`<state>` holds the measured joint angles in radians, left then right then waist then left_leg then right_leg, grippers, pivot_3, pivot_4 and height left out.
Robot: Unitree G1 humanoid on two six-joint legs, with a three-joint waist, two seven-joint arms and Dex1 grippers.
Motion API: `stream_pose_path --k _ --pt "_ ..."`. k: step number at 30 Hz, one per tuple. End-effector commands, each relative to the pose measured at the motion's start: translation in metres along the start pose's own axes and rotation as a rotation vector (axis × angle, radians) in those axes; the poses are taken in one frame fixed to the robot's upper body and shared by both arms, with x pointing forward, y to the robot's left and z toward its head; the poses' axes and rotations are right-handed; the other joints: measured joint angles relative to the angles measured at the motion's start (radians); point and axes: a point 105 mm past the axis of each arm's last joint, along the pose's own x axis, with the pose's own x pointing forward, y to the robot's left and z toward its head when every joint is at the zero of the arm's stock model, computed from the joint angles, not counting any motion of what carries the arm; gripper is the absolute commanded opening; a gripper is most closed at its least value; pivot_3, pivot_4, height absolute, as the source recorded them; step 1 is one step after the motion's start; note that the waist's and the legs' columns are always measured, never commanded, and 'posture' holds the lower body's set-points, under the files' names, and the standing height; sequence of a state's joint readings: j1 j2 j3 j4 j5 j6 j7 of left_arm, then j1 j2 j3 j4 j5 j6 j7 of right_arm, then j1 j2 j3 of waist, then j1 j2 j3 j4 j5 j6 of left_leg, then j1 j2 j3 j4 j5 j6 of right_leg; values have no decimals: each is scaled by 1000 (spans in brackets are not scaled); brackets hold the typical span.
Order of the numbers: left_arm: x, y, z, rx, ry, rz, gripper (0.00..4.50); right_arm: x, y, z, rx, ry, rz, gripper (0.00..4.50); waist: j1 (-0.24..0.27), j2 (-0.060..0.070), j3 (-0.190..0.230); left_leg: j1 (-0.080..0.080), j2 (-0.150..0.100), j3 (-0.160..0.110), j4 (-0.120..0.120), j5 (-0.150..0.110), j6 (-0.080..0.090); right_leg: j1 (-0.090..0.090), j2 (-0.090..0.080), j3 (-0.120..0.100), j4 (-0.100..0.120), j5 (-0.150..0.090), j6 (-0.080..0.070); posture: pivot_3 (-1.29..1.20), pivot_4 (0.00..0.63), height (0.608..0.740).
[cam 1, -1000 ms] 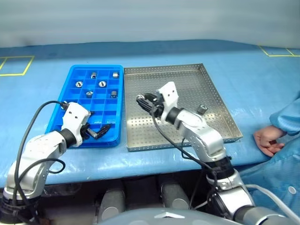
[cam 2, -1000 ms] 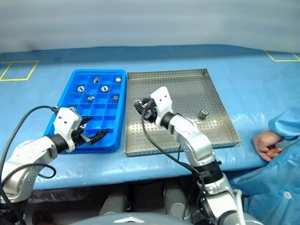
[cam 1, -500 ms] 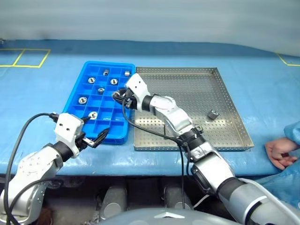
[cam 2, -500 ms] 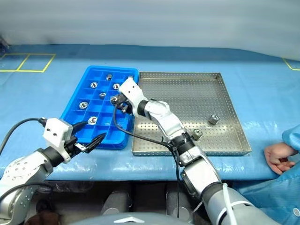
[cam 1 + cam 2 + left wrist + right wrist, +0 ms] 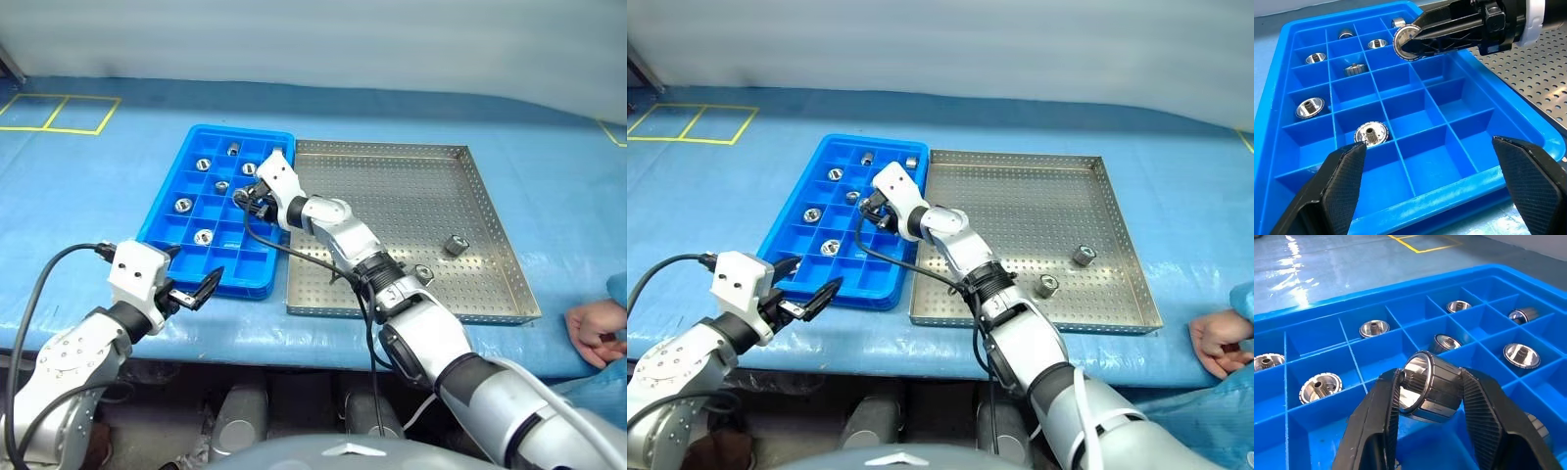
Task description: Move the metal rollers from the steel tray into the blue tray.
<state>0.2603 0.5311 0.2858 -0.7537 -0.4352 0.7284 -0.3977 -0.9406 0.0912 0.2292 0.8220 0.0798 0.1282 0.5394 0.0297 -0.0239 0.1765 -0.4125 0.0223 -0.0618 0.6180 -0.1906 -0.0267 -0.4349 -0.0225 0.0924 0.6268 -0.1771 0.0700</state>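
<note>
Metal rollers now sit mostly in the blue tray (image 5: 162, 211); two (image 5: 1083, 255) remain on the steel tray (image 5: 490, 235). The right claw (image 5: 1432, 416) – a second ago over the steel tray – has crossed above the blue compartments, one roller (image 5: 1427, 387) pinched between its fingers. The left wrist view shows the left claw (image 5: 1440, 171) spread wide and empty near the blue tray's front edge – above the desk (image 5: 88, 166).

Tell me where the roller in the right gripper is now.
The roller sits between the right gripper's fingers, above the blue tray's compartments near its steel-tray side, among rollers already placed.
</note>
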Motion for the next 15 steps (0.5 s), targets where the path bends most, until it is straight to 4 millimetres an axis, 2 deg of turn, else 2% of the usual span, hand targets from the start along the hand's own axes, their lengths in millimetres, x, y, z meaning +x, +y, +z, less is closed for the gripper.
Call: stream_pose_path --k 1,5,15 --pt "-1 -3 13 34 -45 -1 4500 4 1 28 -34 -94 8 3112 0 0 0 0 0 0 0 0 0 0 0 0 0 0 0 298 150 740" --pt "1 -3 11 30 -38 -3 4500 3 0 33 -35 -116 -9 4471 0 0 0 0 0 0 -1 0 0 0 0 0 0 0 -1 291 150 740" --pt "6 -4 13 25 -39 -23 4500 -3 -11 39 -38 -154 -74 4471 -1 0 0 0 0 0 -2 0 0 -1 0 -1 0 -1 -1 259 150 740"
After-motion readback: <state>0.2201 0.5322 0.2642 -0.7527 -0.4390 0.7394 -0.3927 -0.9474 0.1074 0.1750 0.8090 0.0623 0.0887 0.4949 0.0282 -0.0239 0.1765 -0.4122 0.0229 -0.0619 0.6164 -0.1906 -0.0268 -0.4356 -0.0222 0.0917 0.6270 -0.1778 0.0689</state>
